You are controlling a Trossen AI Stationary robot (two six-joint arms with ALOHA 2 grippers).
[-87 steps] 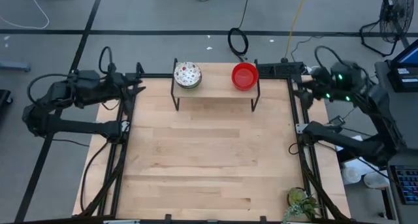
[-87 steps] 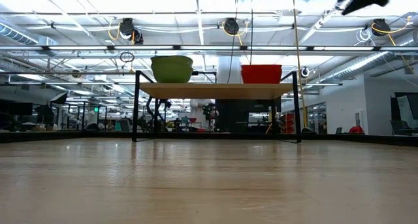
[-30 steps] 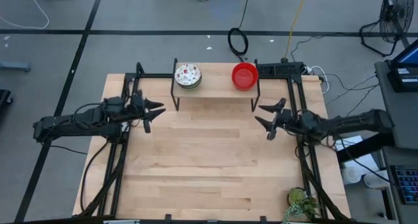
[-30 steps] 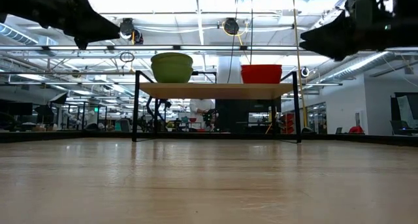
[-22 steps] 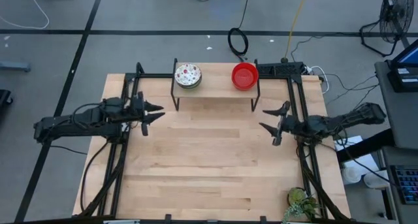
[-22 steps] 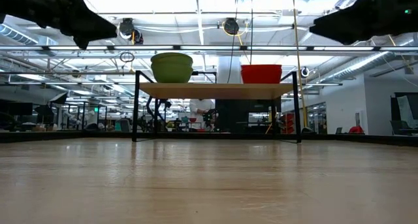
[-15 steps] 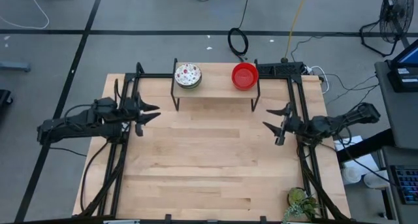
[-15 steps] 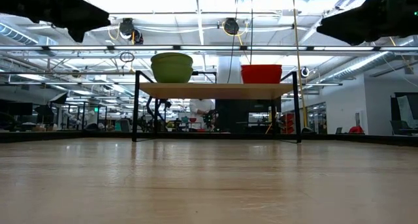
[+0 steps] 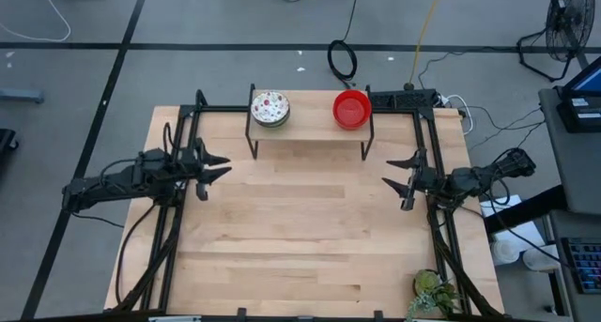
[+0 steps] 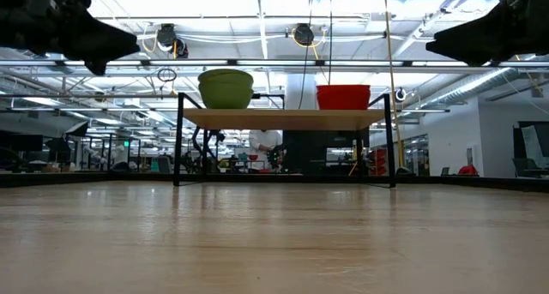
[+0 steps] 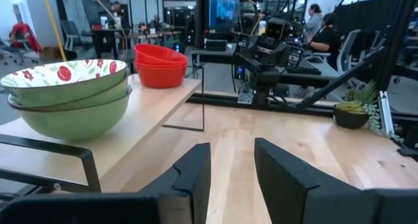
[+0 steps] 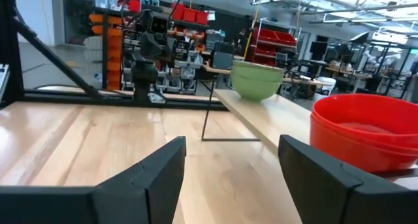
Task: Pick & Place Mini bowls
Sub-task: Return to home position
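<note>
A small potted plant [image 9: 430,292] sits at the near right corner of the wooden counter [image 9: 300,237]. Midway back, the left pincer [image 9: 214,169] hovers over the left edge, fingers parted and holding nothing. The right pincer [image 9: 392,177] hangs over the right edge, spread wide and empty. At the far edge stands a shelf [image 9: 310,125], with the white patterned mini bowls [image 9: 269,107] stacked on its left end and the red mini bowls [image 9: 352,109] stacked on its right.

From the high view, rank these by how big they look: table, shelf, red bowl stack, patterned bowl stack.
1. table
2. shelf
3. red bowl stack and patterned bowl stack: they look alike in size, so no ranking between them.
</note>
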